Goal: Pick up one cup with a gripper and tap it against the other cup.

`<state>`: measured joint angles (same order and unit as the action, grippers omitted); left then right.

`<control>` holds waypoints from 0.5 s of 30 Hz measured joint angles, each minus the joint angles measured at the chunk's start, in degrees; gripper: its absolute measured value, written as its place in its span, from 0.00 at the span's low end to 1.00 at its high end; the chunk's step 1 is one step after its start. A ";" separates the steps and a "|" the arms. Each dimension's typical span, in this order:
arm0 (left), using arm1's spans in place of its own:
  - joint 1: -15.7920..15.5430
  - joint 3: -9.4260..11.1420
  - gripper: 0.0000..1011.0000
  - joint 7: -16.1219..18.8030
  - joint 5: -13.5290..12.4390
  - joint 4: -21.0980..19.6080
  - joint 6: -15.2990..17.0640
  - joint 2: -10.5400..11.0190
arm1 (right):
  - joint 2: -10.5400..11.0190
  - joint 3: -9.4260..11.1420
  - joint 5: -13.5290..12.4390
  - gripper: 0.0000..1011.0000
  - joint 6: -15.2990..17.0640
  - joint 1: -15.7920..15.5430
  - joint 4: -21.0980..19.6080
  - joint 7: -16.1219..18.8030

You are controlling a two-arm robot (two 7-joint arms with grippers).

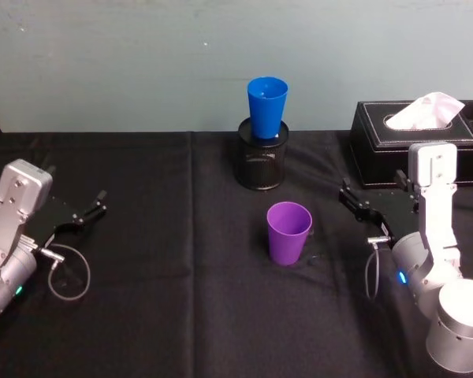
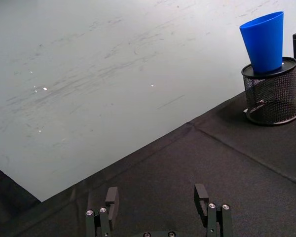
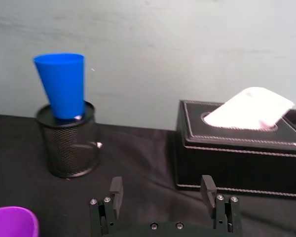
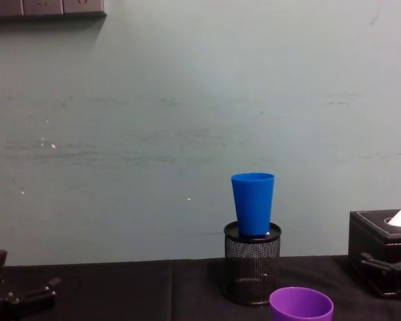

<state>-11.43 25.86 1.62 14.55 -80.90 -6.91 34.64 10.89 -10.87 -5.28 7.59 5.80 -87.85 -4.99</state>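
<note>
The purple cup [image 1: 288,232] stands upright on the black cloth near the middle of the table; its rim also shows in the right wrist view [image 3: 12,222] and the chest view [image 4: 301,306]. Behind it the blue cup [image 1: 266,106] stands upright with its base on the flat, closed top of an upturned black mesh holder [image 1: 262,164]. My right gripper [image 1: 347,195] hovers open to the right of the purple cup, apart from it, fingers [image 3: 116,190] spread and empty. At the table's left side my left gripper [image 1: 101,202] rests open and empty, its fingers [image 2: 201,196] apart.
A black tissue box [image 1: 422,138] with a white tissue stands at the back right, just behind the right arm. A pale wall runs close behind the table's far edge. Open black cloth lies between the left gripper and the cups.
</note>
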 joint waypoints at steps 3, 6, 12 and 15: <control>0.00 0.00 0.99 0.00 0.00 0.00 0.00 0.00 | -0.63 0.36 0.98 0.99 0.98 0.14 0.48 -0.76; 0.00 0.00 0.99 0.00 0.00 0.00 0.00 0.00 | -0.88 0.49 1.43 0.99 1.19 0.19 0.68 -0.80; 0.00 0.00 0.99 0.00 0.00 0.00 0.00 0.00 | -1.54 1.33 0.57 0.99 0.14 0.19 1.15 0.65; 0.00 -0.01 0.99 0.00 0.00 0.00 0.00 0.00 | -1.50 1.26 0.61 0.99 0.19 0.19 1.14 0.63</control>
<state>-11.43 25.86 1.62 14.55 -80.90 -6.91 34.65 9.39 -9.62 -4.67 7.78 5.99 -86.71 -4.36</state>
